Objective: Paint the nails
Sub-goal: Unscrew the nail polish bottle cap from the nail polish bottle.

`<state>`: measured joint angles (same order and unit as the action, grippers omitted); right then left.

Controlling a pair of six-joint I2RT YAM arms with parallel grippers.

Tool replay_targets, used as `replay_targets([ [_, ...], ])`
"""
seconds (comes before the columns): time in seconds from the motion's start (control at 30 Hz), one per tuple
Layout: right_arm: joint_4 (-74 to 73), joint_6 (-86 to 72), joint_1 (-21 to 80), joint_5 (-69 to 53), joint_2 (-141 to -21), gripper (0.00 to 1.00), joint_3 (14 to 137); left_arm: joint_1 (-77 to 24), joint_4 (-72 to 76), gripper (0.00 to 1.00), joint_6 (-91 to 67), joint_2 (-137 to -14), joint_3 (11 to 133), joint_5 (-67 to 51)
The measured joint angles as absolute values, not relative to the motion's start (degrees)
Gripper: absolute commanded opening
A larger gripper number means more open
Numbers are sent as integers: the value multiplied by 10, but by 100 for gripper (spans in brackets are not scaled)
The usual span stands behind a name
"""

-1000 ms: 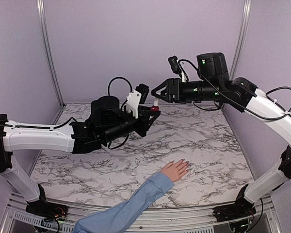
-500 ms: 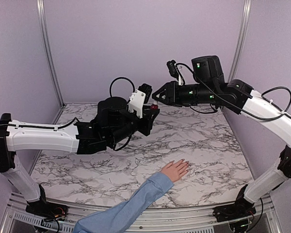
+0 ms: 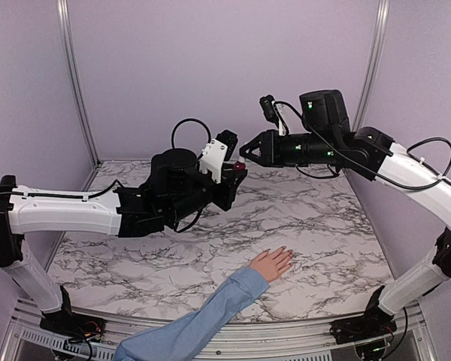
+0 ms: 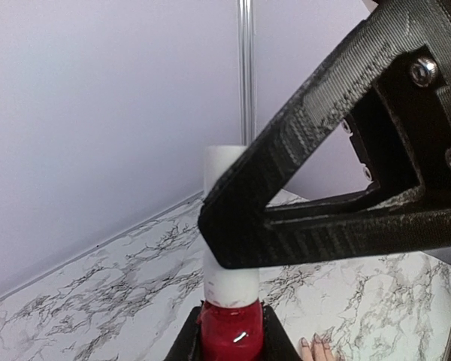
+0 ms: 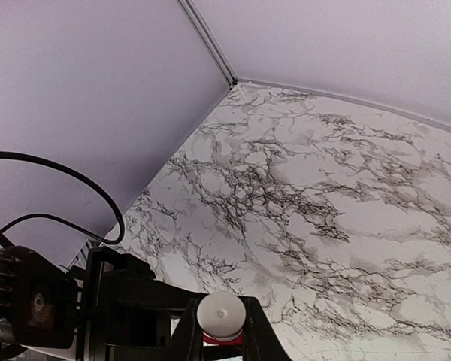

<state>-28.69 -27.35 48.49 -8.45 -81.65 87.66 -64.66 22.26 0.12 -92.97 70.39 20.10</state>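
A red polish bottle [image 4: 232, 332] above marbled table [image 3: 308, 214].

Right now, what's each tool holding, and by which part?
Left tool grips the red bottle by its body; right tool is shut on its white cap.

End effector [image 5: 220, 335]: fingers closed on either side of a cap.
Cap [image 5: 220, 313]: round, white, with a sliver of red bottle [image 5: 223, 340] beneath.
Lower left: black arm housing [image 5: 30, 301], looped cable [image 5: 121, 219].
Tabletop [image 5: 346, 188]: marble-patterned, meeting lilac walls [image 5: 83, 83].

bottle [image 3: 240, 166] above desk [image 3: 323, 218], back centre | left hand [image 3: 235, 173] left of it | right hand [image 3: 244, 153] right of it | nails [image 3: 286, 253] nearer, on desk
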Motion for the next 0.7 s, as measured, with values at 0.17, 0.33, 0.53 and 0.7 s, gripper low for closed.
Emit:
replay_targets([
  [0.17,-283,-240,482,-117,-802,0,872,-634,225,0,0,-907,690,133],
  [0.33,-278,-199,475,-164,-787,0,865,-607,238,0,-21,-882,669,4],
  [0.53,-279,-142,471,-232,-766,0,864,-579,262,0,-46,-869,664,-154],
  [0.7,-279,-97,469,-297,-755,0,864,-569,278,0,-70,-867,666,-248],
])
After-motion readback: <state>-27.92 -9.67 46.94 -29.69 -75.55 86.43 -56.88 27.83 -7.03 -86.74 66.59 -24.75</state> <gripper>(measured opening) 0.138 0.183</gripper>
